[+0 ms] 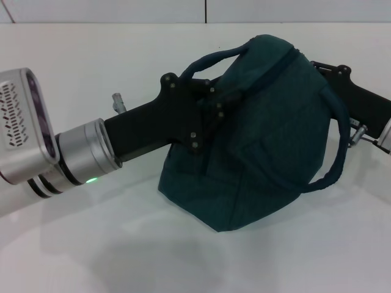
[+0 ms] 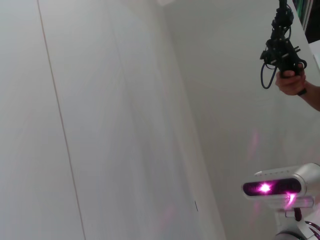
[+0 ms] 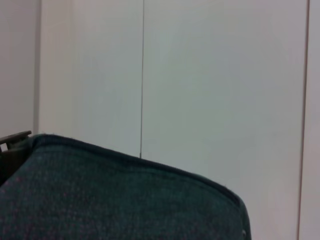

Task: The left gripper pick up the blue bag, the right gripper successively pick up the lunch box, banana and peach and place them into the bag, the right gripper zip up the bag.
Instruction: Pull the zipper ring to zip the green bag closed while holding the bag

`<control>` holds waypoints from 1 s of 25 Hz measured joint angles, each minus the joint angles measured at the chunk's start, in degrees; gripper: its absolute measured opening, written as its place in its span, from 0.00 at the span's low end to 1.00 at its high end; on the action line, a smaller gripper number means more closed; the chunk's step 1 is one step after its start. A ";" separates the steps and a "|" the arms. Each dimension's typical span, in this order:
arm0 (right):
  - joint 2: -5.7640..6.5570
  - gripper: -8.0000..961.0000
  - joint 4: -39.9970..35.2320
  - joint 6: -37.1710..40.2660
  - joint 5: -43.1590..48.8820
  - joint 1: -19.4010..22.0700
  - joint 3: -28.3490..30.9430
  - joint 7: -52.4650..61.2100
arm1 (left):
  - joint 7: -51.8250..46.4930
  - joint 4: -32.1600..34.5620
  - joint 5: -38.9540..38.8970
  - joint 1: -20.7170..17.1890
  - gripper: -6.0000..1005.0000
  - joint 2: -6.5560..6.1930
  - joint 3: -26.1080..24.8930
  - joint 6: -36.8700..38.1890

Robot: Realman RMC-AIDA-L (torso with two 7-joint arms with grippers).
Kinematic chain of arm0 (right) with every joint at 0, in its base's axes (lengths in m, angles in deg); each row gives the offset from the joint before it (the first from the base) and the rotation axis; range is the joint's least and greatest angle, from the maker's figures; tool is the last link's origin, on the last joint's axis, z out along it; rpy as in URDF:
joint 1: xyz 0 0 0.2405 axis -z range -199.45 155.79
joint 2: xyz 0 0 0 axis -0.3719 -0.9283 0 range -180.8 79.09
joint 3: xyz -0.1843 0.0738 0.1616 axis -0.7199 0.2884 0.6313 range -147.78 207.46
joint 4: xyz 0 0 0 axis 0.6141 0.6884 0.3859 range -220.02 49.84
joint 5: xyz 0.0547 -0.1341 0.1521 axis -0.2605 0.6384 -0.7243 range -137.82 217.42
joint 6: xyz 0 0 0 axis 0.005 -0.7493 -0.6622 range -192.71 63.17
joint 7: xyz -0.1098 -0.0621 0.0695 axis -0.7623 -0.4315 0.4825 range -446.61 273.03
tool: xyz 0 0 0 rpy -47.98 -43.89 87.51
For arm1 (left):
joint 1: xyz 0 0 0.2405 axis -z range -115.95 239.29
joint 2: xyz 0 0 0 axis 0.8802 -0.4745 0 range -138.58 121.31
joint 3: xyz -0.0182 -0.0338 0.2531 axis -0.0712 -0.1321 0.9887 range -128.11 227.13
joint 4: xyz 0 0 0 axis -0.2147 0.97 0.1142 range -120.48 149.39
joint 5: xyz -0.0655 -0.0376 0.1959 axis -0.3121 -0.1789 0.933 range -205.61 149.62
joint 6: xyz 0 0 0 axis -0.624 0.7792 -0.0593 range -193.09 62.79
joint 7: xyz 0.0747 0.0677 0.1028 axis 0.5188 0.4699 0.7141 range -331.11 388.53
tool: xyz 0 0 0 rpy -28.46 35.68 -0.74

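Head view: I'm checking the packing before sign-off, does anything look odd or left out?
Nothing looks spilled or damaged. The blue bag stands bulging on the white table, its top seam apparently closed, with the left gripper and right gripper against its sides. No lunch box, banana or peach shows outside it.

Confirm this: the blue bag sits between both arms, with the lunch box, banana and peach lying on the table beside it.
Not quite. The blue bag does sit between both arms, but the head view shows no lunch box, banana or peach on the table beside it.
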 joint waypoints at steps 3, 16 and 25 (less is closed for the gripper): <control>0.02 0.41 0.00 -0.10 -0.02 -0.34 0.03 0.02 | 0.16 -0.01 0.00 -0.14 0.05 -0.02 0.05 0.00; -0.14 0.25 0.13 -0.81 -1.44 -0.63 0.12 0.14 | 0.55 0.01 0.55 -0.15 0.05 -0.02 0.19 0.00; -0.11 0.19 1.01 -1.00 -4.22 -0.15 0.38 -0.12 | 1.68 0.33 1.41 -0.18 0.05 -0.02 0.27 0.46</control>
